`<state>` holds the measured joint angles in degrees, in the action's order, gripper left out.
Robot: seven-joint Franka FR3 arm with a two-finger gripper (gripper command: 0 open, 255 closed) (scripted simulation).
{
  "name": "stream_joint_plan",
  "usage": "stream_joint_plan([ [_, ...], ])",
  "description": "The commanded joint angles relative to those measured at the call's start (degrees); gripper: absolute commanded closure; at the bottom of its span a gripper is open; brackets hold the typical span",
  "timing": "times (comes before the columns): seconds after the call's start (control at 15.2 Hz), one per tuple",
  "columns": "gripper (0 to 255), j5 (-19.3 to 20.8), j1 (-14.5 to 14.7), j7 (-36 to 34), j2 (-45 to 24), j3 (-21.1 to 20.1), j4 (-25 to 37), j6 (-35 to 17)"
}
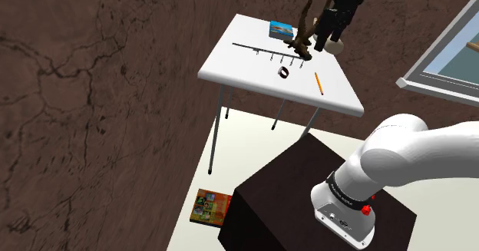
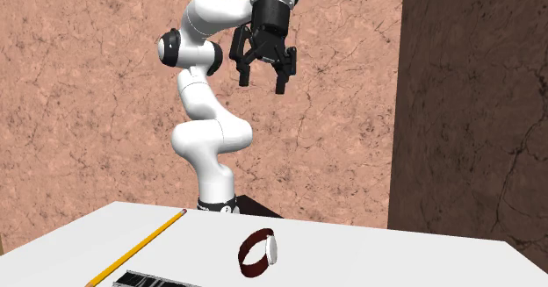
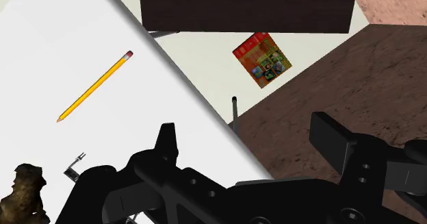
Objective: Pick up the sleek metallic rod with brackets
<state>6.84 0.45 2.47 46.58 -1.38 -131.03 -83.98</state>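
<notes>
On table (image 1: 246, 74), rod w/ brackets (image 1: 265, 51) lies well below gripper (image 2: 263, 83).

White counter (image 1: 246, 77) on thin metal legs (image 1: 216, 130), over a pale cream floor (image 1: 253, 146). Dark brown cracked surface (image 1: 92, 96) across the shoulder view's left and top (wall or floor, cannot tell), meeting the cream along a straight edge. White-framed window (image 1: 453, 50) at that view's upper right, bluish through the pane, tilted with the camera. In the second exterior view, pinkish-brown stone-look wall (image 2: 88, 110) behind the counter. Much darker brown wall (image 2: 474, 110) on that view's right, with a straight vertical seam between the two. In the wrist view, same cream floor past the counter's edge, bordered by mottled brown, with a pinkish patch in the far corner. Light flat and even.
</notes>
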Motion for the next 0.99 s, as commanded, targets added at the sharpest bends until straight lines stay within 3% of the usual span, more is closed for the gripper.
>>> stream_joint_plan([
  [0.0,0,0.0,0.0,0.0,0.0,0.0,0.0,0.0],
  [0.46,0,3.8,1.0,13.1,-10.3,8.3,1.8,-9.3],
  [0.92,0,4.0,2.6,26.3,-23.8,15.4,7.9,-17.2],
])
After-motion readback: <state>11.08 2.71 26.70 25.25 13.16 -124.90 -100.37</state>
